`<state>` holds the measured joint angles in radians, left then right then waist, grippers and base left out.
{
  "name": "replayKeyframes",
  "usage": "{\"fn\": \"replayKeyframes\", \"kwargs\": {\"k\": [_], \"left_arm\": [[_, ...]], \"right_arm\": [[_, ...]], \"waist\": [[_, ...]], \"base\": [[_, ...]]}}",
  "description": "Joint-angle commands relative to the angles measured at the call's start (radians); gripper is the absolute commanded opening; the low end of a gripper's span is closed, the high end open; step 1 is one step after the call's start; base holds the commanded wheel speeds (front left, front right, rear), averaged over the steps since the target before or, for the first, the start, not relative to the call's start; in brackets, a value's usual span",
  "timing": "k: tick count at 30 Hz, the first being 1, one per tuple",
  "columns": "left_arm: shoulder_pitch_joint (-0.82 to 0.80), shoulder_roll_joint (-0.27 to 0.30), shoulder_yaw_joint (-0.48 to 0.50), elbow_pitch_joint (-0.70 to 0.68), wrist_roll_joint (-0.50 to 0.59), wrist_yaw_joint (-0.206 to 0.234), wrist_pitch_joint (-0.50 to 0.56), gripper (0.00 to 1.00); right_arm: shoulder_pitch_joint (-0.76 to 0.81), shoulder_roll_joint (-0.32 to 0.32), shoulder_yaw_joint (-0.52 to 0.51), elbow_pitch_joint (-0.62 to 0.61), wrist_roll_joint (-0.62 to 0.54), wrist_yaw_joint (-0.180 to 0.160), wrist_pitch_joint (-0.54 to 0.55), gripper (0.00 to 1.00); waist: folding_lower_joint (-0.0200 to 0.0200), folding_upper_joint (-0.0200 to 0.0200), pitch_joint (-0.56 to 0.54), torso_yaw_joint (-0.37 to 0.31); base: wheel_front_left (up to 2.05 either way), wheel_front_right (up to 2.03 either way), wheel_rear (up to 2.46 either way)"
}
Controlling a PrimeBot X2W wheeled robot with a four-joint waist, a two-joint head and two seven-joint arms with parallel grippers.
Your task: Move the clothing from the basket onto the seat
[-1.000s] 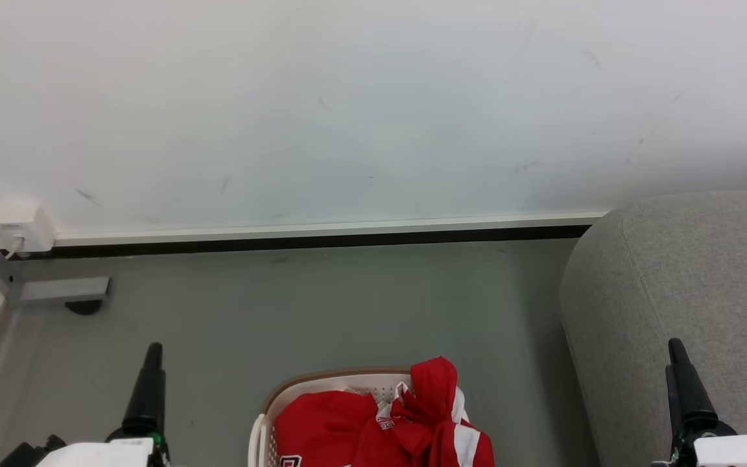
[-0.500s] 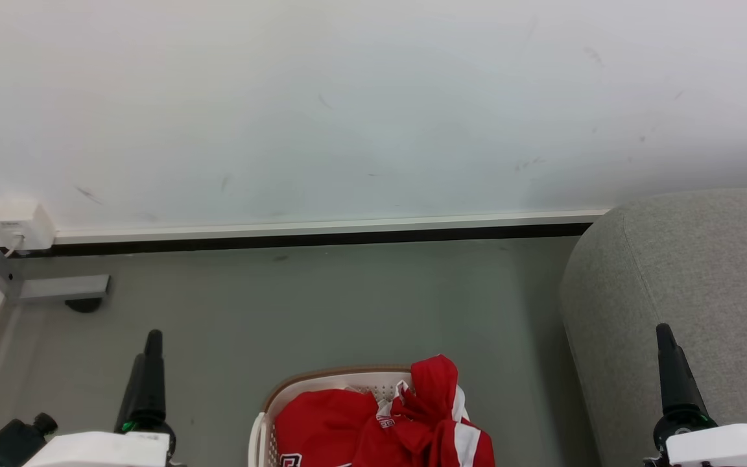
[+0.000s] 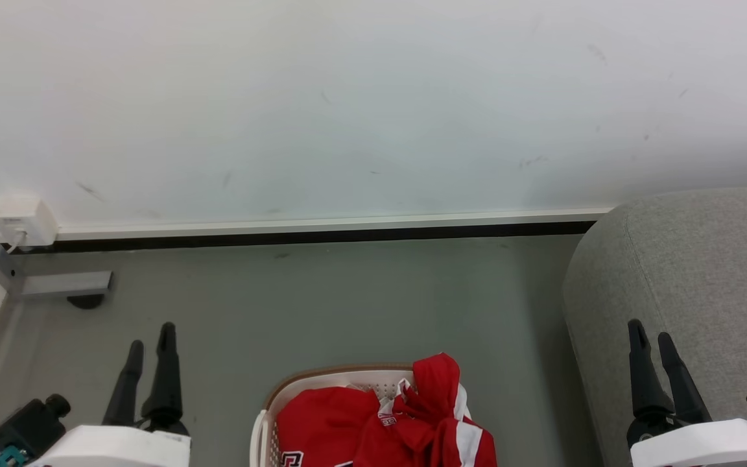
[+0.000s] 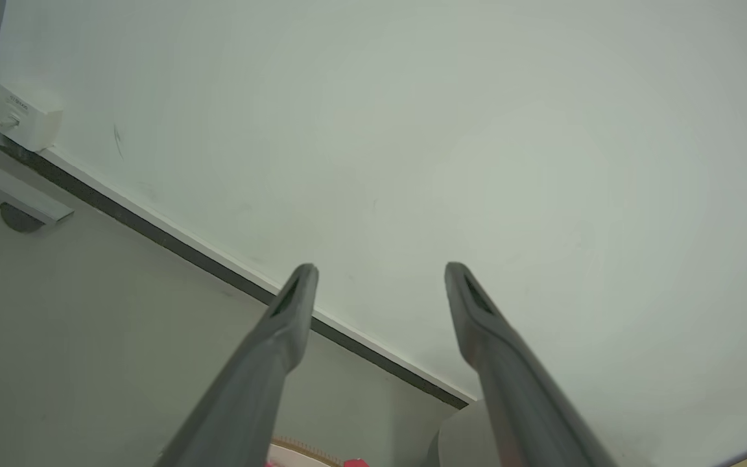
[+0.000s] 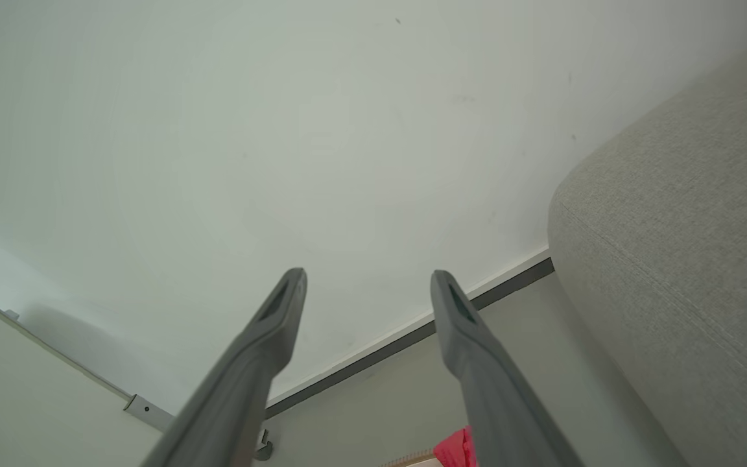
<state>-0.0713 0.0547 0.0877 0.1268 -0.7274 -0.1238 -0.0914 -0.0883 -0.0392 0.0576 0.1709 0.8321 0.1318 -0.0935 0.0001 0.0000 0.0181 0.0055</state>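
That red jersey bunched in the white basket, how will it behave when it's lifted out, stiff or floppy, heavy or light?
The red jersey is probably floppy: it lies crumpled in soft folds, so it should sag from any pinch. It looks thin, so likely light. One fold peaks above the basket rim and may drag across it.

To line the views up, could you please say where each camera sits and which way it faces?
Head view: on the head, facing forward and down at floor, wall, basket and sofa; left gripper and right gripper, open, at the lower corners.
Left wrist view: on that wrist, facing along its open fingers at the wall.
Right wrist view: on that wrist, facing along its fingers at wall and sofa.
Shared: all three catch the red jersey.
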Motion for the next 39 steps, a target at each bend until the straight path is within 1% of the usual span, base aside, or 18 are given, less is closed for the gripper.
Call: {"fn": "replayKeyframes", "kwargs": {"k": [1,8,18,26,39], "left_arm": [[-0.005,0.017,-0.005,-0.019,0.055,0.004,-0.013,1.0],[0.001,0.037,-0.03,-0.005,0.162,0.031,-0.033,1.0],[-0.001,0.057,-0.061,0.012,0.263,0.057,-0.061,1.0],[0.004,0.065,-0.072,0.007,0.335,0.062,-0.083,1.0],[0.011,0.063,-0.07,-0.013,0.445,0.056,-0.111,1.0]], "right_arm": [[-0.023,-0.011,0.0,-0.014,-0.047,-0.001,-0.01,1.0],[-0.023,-0.011,-0.003,0.015,-0.161,-0.001,-0.032,1.0],[-0.034,-0.012,0.002,0.048,-0.273,-0.001,-0.059,1.0],[-0.041,-0.012,0.033,0.066,-0.351,-0.001,-0.079,1.0],[-0.045,-0.013,0.059,0.069,-0.465,-0.001,-0.109,1.0]], "waist": [[-0.0001,0.0,0.001,0.0],[-0.0001,0.0,0.002,0.001],[-0.0001,0.0,0.004,0.005],[-0.0001,0.0,0.003,0.007],[-0.0001,0.0,0.001,0.006]], "base": [[0.0,0.0,0.0],[0.0,0.0,0.0],[0.0,0.0,0.0],[0.0,0.0,0.0],[0.0,0.0,0.0]]}}
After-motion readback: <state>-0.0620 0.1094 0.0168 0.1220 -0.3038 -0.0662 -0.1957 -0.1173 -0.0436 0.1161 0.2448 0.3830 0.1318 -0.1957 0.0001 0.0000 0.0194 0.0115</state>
